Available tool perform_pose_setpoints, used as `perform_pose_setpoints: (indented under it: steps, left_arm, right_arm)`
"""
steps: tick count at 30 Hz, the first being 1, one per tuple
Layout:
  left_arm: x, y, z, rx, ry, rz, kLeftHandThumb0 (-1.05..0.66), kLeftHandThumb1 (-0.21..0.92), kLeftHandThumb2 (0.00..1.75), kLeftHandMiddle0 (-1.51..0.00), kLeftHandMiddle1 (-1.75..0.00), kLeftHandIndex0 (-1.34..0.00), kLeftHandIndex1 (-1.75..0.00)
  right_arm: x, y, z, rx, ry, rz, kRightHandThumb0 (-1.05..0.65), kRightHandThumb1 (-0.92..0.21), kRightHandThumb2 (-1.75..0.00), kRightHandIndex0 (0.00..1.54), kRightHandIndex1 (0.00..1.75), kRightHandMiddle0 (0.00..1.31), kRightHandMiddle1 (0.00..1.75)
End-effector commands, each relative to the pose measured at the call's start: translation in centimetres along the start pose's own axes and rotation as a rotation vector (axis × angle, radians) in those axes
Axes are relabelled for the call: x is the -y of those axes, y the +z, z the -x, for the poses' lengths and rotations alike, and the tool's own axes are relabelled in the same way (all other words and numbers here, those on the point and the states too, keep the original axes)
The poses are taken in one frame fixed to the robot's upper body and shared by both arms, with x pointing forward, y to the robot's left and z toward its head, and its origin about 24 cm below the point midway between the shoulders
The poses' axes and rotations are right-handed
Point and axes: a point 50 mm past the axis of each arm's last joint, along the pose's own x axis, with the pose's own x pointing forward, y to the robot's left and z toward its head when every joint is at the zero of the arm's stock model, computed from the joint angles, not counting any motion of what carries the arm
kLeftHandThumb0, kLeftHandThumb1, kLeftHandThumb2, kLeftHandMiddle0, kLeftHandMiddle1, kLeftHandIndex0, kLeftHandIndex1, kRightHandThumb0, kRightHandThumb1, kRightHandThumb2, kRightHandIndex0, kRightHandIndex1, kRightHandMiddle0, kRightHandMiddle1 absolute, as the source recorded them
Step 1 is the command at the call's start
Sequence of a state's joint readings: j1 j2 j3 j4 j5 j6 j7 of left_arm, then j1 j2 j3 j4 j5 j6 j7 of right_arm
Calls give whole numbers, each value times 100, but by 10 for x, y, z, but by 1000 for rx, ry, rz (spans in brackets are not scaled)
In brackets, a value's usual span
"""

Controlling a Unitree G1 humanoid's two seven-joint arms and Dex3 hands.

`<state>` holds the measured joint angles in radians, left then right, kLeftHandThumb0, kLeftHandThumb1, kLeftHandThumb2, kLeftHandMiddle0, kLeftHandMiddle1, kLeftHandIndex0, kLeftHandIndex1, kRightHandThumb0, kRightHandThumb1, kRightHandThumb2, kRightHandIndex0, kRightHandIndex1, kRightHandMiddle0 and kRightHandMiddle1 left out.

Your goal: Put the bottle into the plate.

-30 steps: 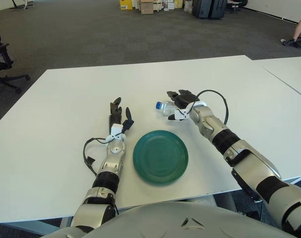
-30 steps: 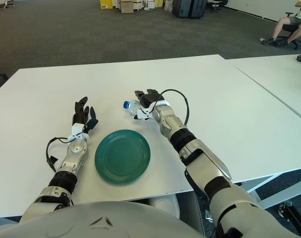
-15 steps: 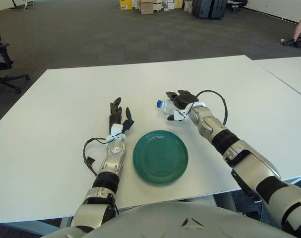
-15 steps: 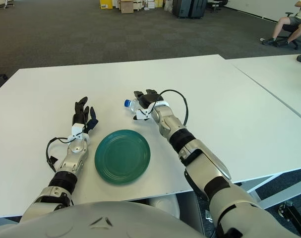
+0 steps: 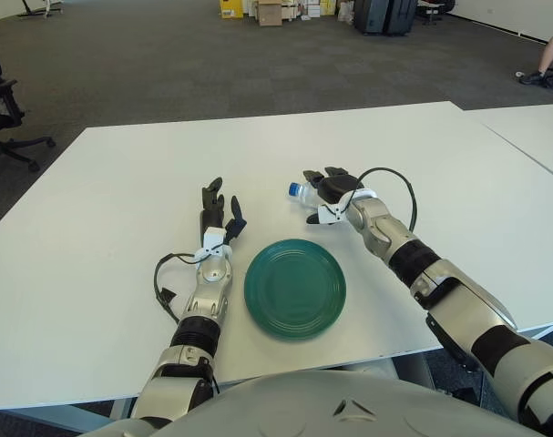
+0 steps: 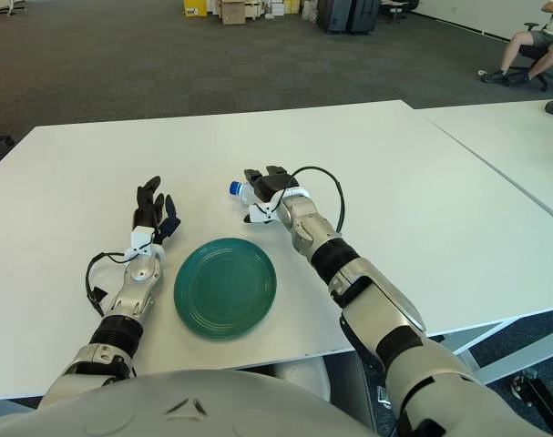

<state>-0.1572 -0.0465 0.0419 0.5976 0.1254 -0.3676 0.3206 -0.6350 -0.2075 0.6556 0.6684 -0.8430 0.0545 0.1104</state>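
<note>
Bottle first: it is a small clear water bottle with a blue cap, lying on its side on the white table. It sits just past the far edge of the green plate, a little to the right, and it does not touch the plate.

My right hand is right over the bottle's body, with the cap poking out on the left. The fingers are still open around it, but I cannot tell if they touch it. The bottle looks like it is down on the table, not lifted.

My left hand is left of the plate, well away from the bottle. Its fingers are spread and point far, and it holds nothing. It has no job right now.

The plate has nothing in it, so I think the task is only at the start. The grab is the step I am on. What is left: get a firm hold, lift the bottle, bring it near and a bit left over the plate, set it down, and let go.
</note>
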Motion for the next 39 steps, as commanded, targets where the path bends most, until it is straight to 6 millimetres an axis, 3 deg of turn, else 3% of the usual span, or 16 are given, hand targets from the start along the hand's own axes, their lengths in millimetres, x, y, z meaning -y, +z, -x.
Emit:
perform_pose_setpoints:
  steps: [1, 39]
  left_arm:
    - [-1, 3, -2, 16, 2, 11, -78, 92, 81, -40, -1, 0, -74]
    - [-2, 4, 1, 21, 37, -15, -79, 92, 84, -39, -1, 0, -74]
  right_arm:
    - [1, -2, 1, 1, -4, 21, -105, -92, -50, 0, 0, 0, 0]
    - [-14, -15, -3, -66, 70, 157, -105, -92, -47, 0, 0, 0, 0]
